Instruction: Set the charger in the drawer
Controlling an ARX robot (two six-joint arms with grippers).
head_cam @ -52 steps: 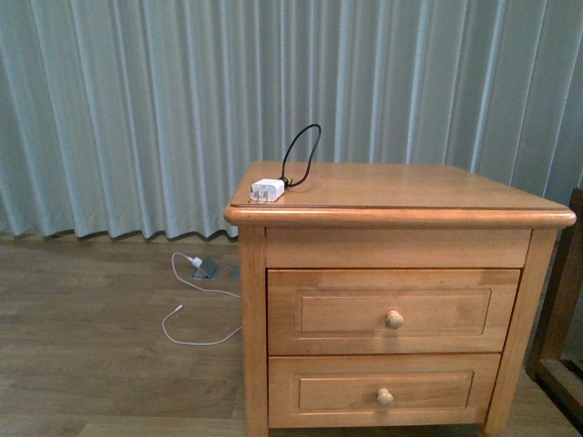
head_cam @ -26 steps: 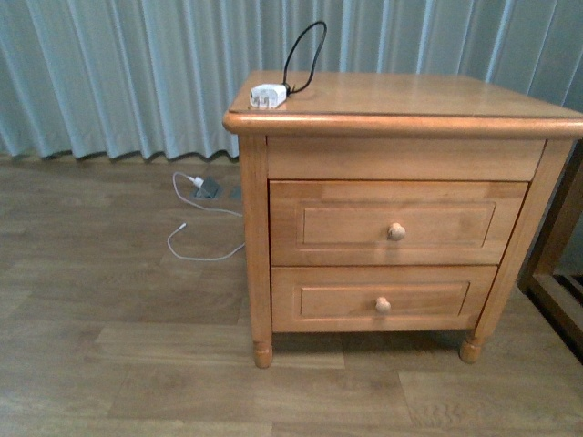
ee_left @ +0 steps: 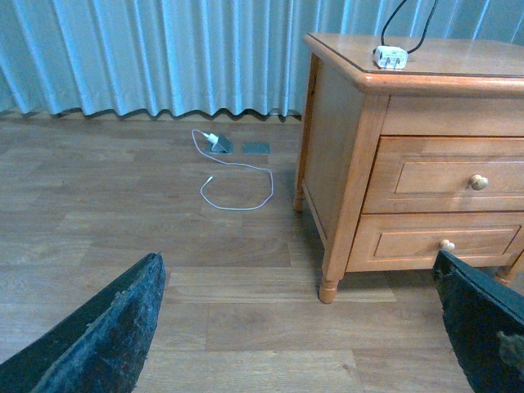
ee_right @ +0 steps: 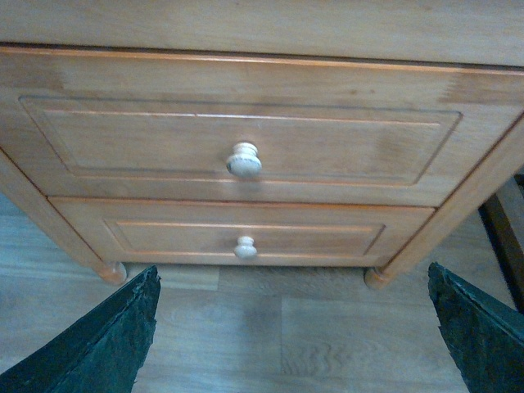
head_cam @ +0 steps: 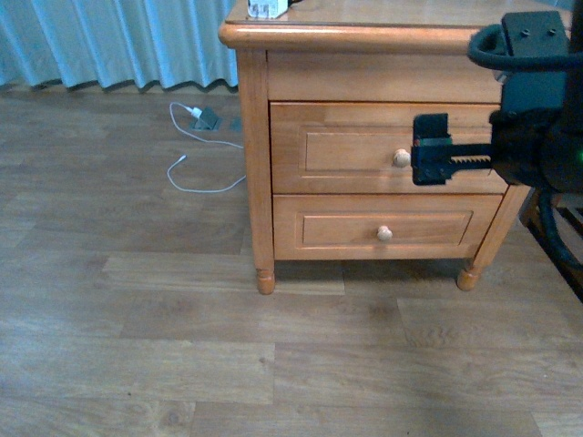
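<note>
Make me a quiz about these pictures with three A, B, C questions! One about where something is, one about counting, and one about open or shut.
1. Where is the charger?
A) inside a drawer
B) on top of the nightstand
C) under the nightstand

2. How many knobs are on the front?
A) one
B) three
C) two

3. The top drawer is:
A) shut
B) half open
C) pulled right out

Answers:
1 B, it sits on the top, near the front edge.
2 C, each of the two drawers has one knob.
3 A, its front lies flush with the frame.
</note>
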